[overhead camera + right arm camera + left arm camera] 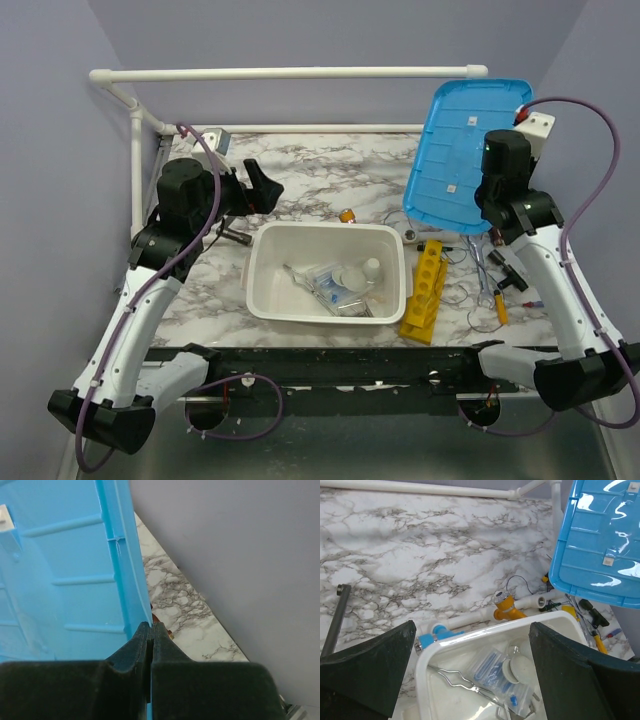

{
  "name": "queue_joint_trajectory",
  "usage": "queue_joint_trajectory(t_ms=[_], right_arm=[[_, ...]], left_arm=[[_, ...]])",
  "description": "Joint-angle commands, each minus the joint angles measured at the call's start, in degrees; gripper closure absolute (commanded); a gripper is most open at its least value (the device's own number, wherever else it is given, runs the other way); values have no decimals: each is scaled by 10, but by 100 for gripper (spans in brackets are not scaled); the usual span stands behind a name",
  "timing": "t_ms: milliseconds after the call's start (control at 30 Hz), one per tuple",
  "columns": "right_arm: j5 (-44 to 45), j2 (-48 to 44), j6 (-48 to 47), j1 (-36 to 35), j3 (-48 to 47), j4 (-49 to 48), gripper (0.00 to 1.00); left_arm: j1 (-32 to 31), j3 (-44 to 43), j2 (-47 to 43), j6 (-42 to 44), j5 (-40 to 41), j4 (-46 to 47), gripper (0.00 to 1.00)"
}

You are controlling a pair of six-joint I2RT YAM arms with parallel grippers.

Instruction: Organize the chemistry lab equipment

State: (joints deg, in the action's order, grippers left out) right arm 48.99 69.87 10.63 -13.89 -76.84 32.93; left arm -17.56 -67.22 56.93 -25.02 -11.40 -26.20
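Chemistry lab equipment (pixel 330 290), part sorted: blue lid (pixel 460 130) raised, pinched by right end effector (pixel 151 628); white tub (pixel 258 285) held tongs (pixel 455 679) and clear pieces (pixel 492 672). Yellow rack (pixel 425 290) and loose small items (pixel 497 300) lay on the table (pixel 330 180) beside it; left end effector (pixel 470 667) spread, empty.

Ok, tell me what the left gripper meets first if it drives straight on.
Most likely the raised blue lid, not the white tub, its rim framed by the open left gripper; metal tongs lie just inside. Depth unclear.

The rack (pixel 424 290) lies just right of the tub (pixel 300 245).
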Motion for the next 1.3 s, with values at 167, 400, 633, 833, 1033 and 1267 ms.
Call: queue_joint_trajectory(t_ms=[167, 400, 633, 833, 1033, 1267], right_arm=[[-30, -55, 37, -1, -59, 75, 99], [-170, -105, 88, -1, -61, 109, 99], [-422, -132, 150, -1, -9, 15, 99], [-552, -115, 177, -1, 8, -63, 99], [-596, -114, 177, -1, 37, -111, 99], [-623, -109, 195, -1, 64, -136, 99]], left_arm=[[-38, -101, 37, 31, -77, -12, 1], [-94, -155, 81, 4, -138, 15, 1], [-127, -172, 145, -66, -247, 96, 1], [-127, -180, 165, -69, -200, 84, 1], [-127, -172, 174, -90, -244, 124, 18], [-127, -137, 173, -115, -262, 163, 81]])
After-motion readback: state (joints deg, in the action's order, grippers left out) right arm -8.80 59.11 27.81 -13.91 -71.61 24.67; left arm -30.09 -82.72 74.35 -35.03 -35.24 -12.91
